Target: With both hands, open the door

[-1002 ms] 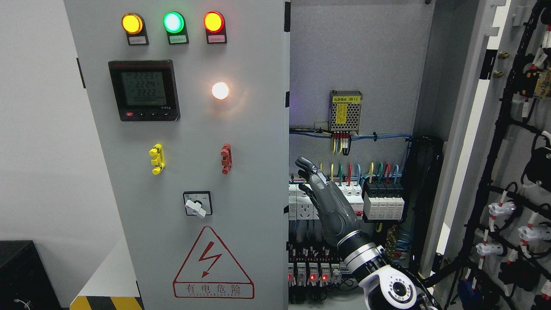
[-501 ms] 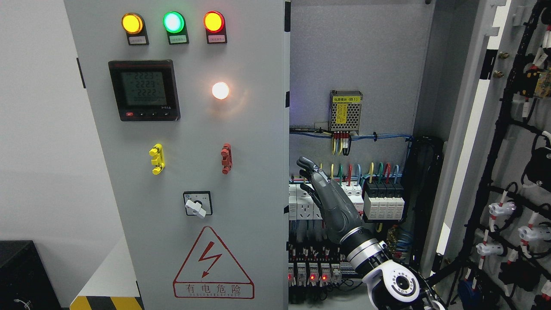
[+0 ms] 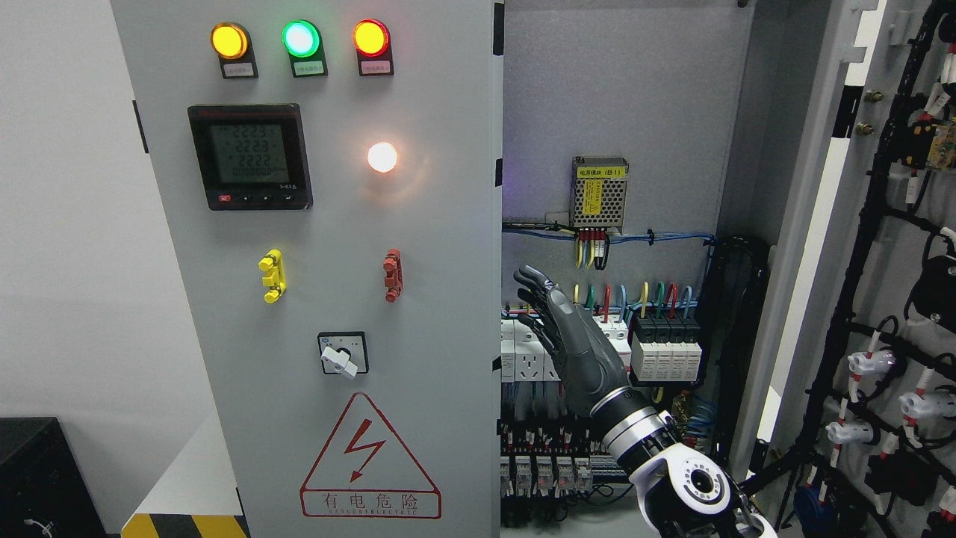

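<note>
Right hand (image 3: 571, 340) reaching up from the lower right of the frame, fingers (image 3: 532, 278) stretched out and loose, gripping nothing, in front of the breakers (image 3: 665, 347) inside the cabinet. The left door (image 3: 336, 284) fills centre-left, shut-looking and facing us; the right door (image 3: 889, 246) stands swung wide at the right edge.
</note>
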`<state>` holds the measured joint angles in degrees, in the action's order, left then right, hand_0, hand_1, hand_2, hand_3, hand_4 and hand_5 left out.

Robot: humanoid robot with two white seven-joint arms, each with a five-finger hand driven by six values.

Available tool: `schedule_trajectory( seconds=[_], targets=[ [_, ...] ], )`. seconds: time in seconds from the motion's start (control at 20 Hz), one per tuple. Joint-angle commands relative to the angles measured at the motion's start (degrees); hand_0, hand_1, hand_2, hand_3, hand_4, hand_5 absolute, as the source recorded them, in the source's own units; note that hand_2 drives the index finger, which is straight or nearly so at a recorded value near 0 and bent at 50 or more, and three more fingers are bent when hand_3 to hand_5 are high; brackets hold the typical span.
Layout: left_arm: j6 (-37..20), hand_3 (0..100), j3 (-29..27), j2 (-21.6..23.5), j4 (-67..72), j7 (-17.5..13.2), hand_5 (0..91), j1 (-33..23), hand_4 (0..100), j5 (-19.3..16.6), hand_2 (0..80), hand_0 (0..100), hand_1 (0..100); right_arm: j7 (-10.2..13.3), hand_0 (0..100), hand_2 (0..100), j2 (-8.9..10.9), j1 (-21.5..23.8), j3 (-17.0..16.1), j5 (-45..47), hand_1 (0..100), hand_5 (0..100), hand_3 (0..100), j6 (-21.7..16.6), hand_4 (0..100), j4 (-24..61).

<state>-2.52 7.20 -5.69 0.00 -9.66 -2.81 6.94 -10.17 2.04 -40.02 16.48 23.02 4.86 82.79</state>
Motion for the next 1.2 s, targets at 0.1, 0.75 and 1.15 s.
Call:
schedule_trajectory(
  seconds=[0.1,0.75,1.15],
  targets=[
    [0.0,0,0.0,0.0,-0.9,0.0,0.0,0.0,0,0.0,0.0,12,56,-1.5,10,0,0.33,-1.1,0.1,1.7,13,0,0,0.8,0,-1.6],
    [0.0,0,0.0,0.0,-0.9,0.0,0.0,0.0,0,0.0,0.0,12,56,-4.9,10,0,0.42,-3.2,-0.7,4.6,13,0,0,1.8,0,-4.7],
    [0.1,0,0.0,0.0,-0.9,0.0,0.0,0.0,0,0.0,0.0,12,56,-8.6,10,0,0.51,-4.5,-0.7,4.8,13,0,0,1.9,0,-6.1]
  ],
)
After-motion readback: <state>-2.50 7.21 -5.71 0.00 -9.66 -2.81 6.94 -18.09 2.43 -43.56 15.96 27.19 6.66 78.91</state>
